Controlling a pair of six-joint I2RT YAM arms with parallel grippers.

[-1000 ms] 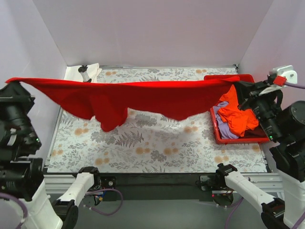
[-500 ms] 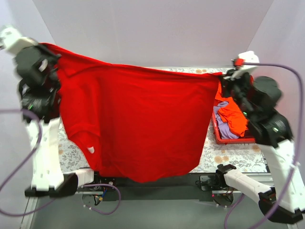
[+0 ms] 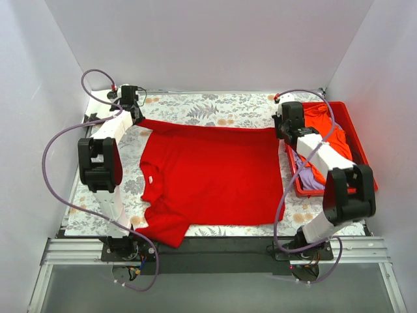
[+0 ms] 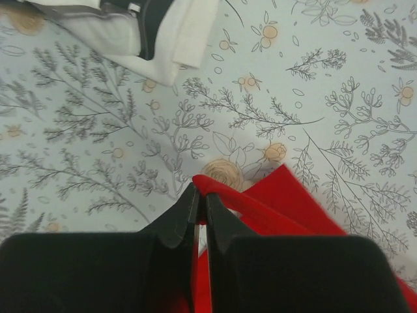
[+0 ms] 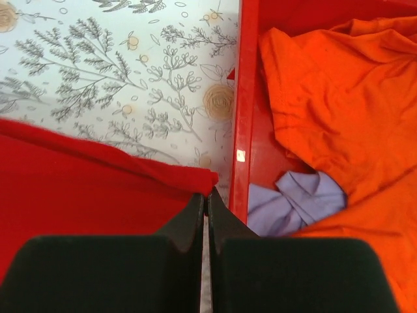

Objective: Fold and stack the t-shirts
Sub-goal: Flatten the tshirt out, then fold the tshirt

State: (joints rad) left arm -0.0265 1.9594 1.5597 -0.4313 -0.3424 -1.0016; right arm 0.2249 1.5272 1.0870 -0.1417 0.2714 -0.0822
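**Top view.** The table [image 3: 215, 107] carries a floral cover. A red shirt [image 3: 212, 179] lies spread flat across its middle. The neck opening faces the left edge and the straight hem faces the right edge. The near-left sleeve reaches the near edge. The cloth is mostly smooth, with some bunching at the near-left sleeve.

**Left arm.** The left gripper [image 3: 135, 116] sits low near the far-left corner of the table, at the far-left tip of the red shirt. In the left wrist view, the left gripper [image 4: 201, 195] has its fingers [image 4: 179, 218] together. They are clamped on a thin fold of the red shirt [image 4: 287, 195], and the cloth runs away to the right over the table [image 4: 313, 78]. A folded white shirt [image 4: 163, 32] with a dark band lies beyond the fingers, near the far-left corner and apart from the red cloth.

**Right arm.** The right gripper [image 3: 280, 129] is at the far-right tip of the red shirt, just beside the tray [image 3: 329, 104]. In the right wrist view, the right gripper [image 5: 207, 195] has its fingers [image 5: 225, 222] pressed together. They are pinched on the corner of the red shirt [image 5: 78, 182], close against the tray wall [image 5: 246, 98].

**Tray.** The red tray stands along the right edge toward the far-right corner. It holds a crumpled orange shirt [image 3: 322, 120] [image 5: 339, 98] and a lavender shirt [image 3: 306, 176] [image 5: 293, 202]. The lavender shirt lies partly under the orange shirt, at the tray's near end.
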